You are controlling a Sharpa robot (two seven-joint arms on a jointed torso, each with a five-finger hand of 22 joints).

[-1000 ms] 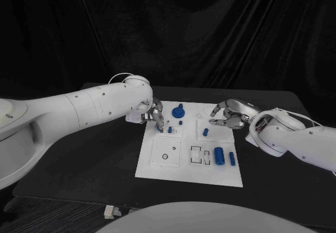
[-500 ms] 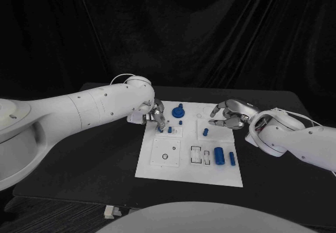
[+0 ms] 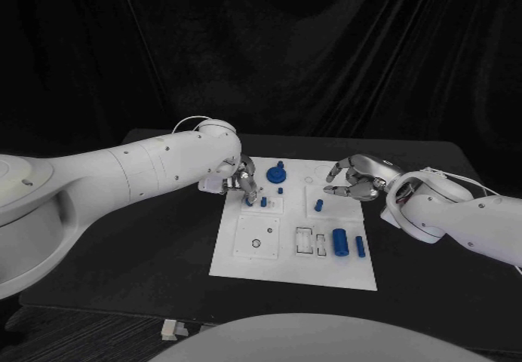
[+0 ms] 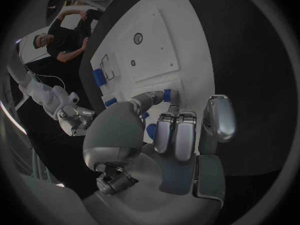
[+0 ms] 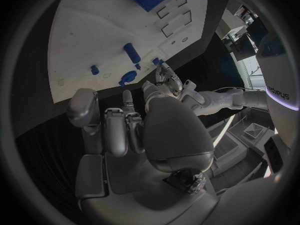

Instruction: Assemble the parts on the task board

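Two white robot arms reach over a black table (image 3: pixel 130 249) toward a white board (image 3: pixel 272 256) lying at its middle. From the left, the left hand (image 3: pixel 241 181) hangs over the board's far left corner, its fingertips pointing down and pinching a small blue peg (image 3: pixel 263 201) that stands on the board. From the right, the right hand (image 3: pixel 357 178) hovers above the board's far right edge, its fingers curled inward around nothing. On the board, a blue knob (image 3: pixel 277 174) stands near the far edge, just right of the left hand. One short blue pin (image 3: pixel 320 204) stands below the right hand. Nearer, on the right side, a thick blue cylinder (image 3: pixel 340 242) lies flat with a thin blue rod (image 3: pixel 361 246) just beside it. Outlined slots (image 3: pixel 310 240) sit left of the cylinder.
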